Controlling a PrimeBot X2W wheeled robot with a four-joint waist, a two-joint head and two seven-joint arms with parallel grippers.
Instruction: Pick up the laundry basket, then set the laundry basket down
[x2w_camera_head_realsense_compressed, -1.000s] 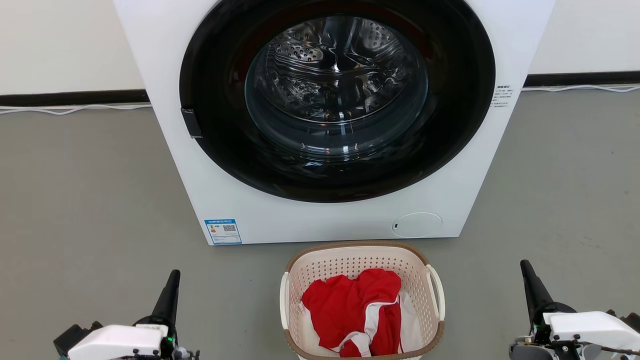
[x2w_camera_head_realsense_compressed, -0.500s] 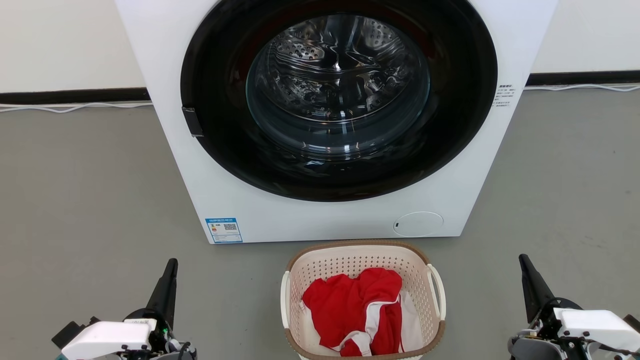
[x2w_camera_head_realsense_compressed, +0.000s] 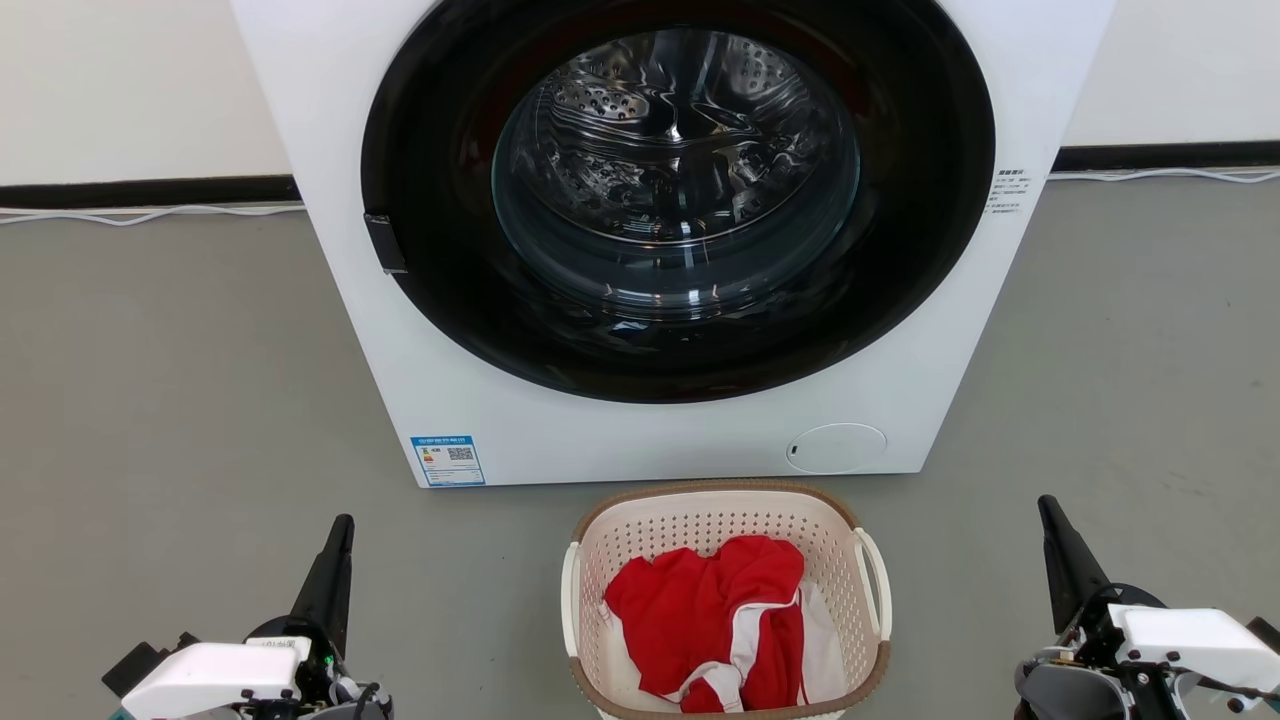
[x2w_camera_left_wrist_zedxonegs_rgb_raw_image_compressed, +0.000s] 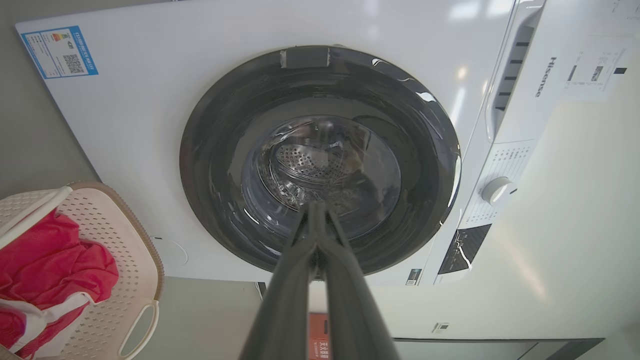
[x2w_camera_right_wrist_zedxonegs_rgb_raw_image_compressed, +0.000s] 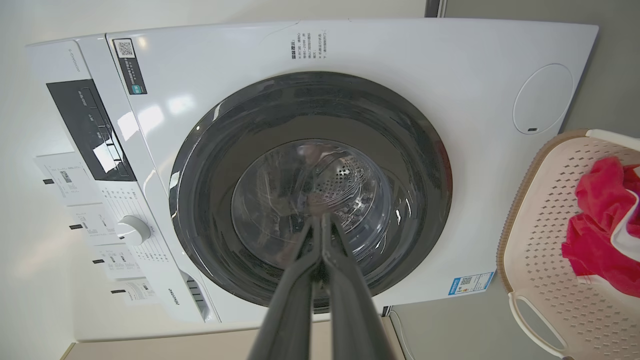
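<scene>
Laundry basket (x2w_camera_head_realsense_compressed: 700, 525) untouched, left pincer (x2w_camera_left_wrist_zedxonegs_rgb_raw_image_compressed: 315, 207) closed, right pincer (x2w_camera_right_wrist_zedxonegs_rgb_raw_image_compressed: 320, 220) closed

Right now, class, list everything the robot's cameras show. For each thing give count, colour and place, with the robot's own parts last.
washing machine: one, white with a black-ringed round door, against the wall
label: one, blue, lower left corner of the machine's front
laundry basket: one, cream with brown rim and white handles, on the floor just before the machine
clothing: red with white trim, count unclear, inside the basket
cable: white, count unclear, along the foot of the wall
floor: grey, all around
left gripper: one, dark, shut, left of the basket, apart from it
right gripper: one, dark, shut, right of the basket, apart from it
</scene>
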